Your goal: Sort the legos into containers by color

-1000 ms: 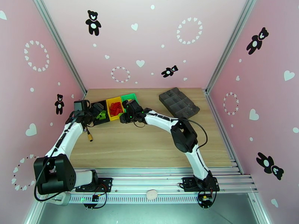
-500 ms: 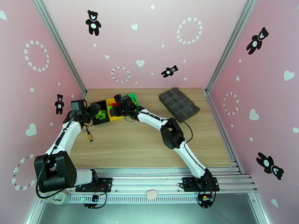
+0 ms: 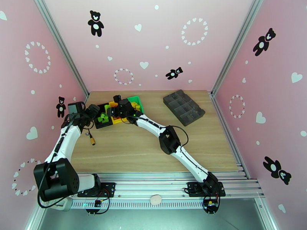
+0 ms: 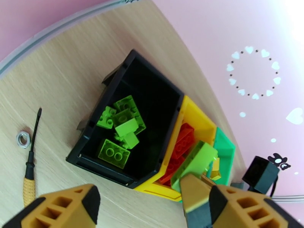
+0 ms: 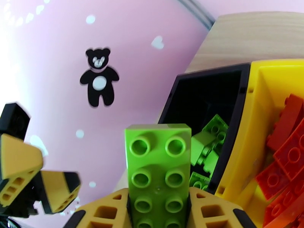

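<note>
Lego brick (image 5: 159, 164), bright green, is clamped upright at the bottom centre of the right wrist view, with the fingers (image 5: 102, 213) of the right gripper (image 5: 159, 215) closed on its lower end. The left gripper (image 4: 148, 211) is seen along the bottom edge of the left wrist view, its fingers (image 4: 64, 208) spread wide and nothing between them. In that view the held brick appears at lower right, seemingly over the yellow bin (image 4: 190, 107), in which red bricks (image 4: 184, 139) are piled. Against that bin's left side stands the black bin (image 4: 155, 92), where several green bricks (image 4: 123, 124) are heaped. To its right the green bin (image 4: 226, 149) is set, with something yellow inside.

The step in hand is judged to be the carrying of a green piece to the black bin. For the next move, the brick would have to be brought leftward across the wall between the two bins until it is over the black opening, and only then should the jaws be parted. Room must be allowed for the left gripper, which is near that bin.
</note>
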`<control>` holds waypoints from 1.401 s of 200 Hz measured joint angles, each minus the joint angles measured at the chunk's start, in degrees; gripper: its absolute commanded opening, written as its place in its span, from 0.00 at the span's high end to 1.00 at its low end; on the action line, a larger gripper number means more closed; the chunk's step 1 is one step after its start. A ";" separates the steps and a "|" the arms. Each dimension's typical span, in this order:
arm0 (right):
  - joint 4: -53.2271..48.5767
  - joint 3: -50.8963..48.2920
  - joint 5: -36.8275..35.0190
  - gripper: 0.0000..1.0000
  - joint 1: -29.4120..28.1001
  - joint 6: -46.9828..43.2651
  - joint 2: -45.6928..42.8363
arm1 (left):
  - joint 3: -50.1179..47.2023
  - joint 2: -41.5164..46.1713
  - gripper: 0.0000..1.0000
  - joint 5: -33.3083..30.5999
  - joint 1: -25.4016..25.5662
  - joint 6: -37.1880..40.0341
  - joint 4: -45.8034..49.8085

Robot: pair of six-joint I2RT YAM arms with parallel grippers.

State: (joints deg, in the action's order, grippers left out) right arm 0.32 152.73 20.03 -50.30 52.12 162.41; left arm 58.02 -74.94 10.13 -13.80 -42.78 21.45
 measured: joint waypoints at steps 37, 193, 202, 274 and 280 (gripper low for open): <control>1.22 4.76 -3.13 0.70 -0.50 0.07 2.14 | -0.09 2.10 0.19 0.26 0.00 0.00 0.04; 2.97 7.19 -6.69 0.72 -1.51 -0.74 4.37 | -1.79 2.62 0.18 2.99 0.00 -1.03 0.00; 3.02 7.30 -6.80 0.67 -1.75 -0.90 4.59 | -1.79 2.62 0.18 3.02 0.00 -1.03 0.00; 3.80 7.93 -7.30 0.08 -2.62 -2.56 5.27 | -2.14 2.62 0.18 3.69 0.00 -1.07 -0.07; 3.82 8.00 -7.32 0.08 -2.62 -2.73 5.27 | -2.21 2.62 0.18 3.87 0.00 -1.07 -0.07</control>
State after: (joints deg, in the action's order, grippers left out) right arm 4.14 160.72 12.71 -52.93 49.39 167.68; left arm 55.81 -72.31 14.00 -13.80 -43.86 21.39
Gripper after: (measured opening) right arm 0.923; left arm 0.820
